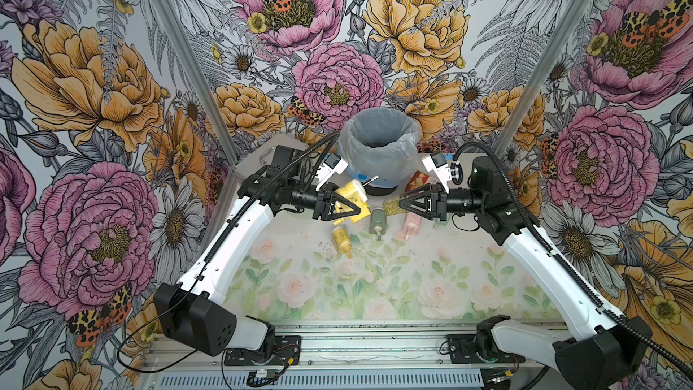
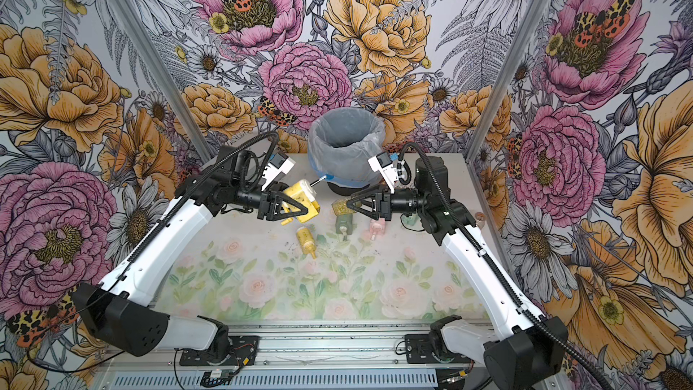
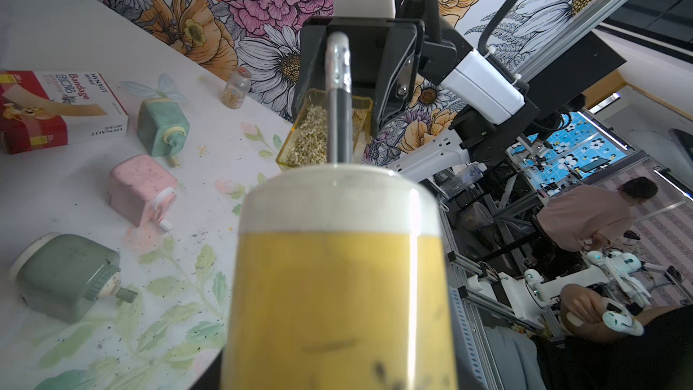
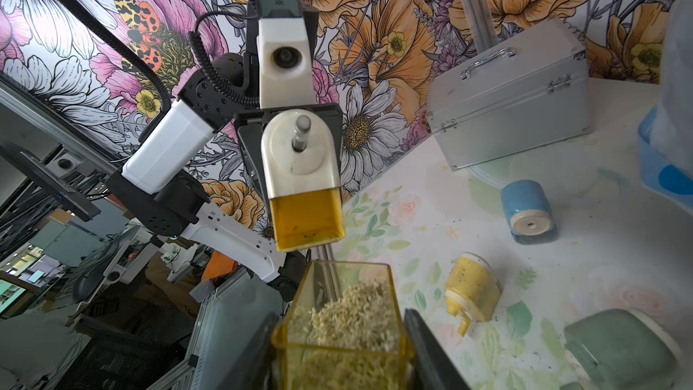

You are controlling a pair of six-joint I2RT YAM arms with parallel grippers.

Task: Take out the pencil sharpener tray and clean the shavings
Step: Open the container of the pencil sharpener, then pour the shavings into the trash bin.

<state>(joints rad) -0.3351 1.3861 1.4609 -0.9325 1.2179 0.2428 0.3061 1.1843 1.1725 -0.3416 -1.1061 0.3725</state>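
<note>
My left gripper [image 1: 358,211] is shut on a yellow pencil sharpener [image 1: 350,195] with a cream front, held above the table's far part. A pencil [image 3: 339,106] sticks out of the sharpener's front [image 4: 300,151]. In the left wrist view the sharpener [image 3: 337,275] hides my own jaws. The right gripper [image 1: 400,205] faces it and is shut on the clear yellow tray [image 4: 345,332], which is out of the sharpener, a short gap from it. The tray [image 2: 341,207] is filled with pale shavings [image 4: 348,313]. Dark flecks of shavings [image 3: 195,279] dot the floral mat.
A lined grey bin [image 1: 378,140] stands just behind both grippers. Under them lie yellow [image 1: 341,240], green [image 1: 377,221] and pink [image 1: 410,221] sharpeners. A blue sharpener [image 4: 527,211], a silver case [image 4: 513,106], a mint sharpener [image 3: 161,127] and a bandage box [image 3: 56,106] sit further back.
</note>
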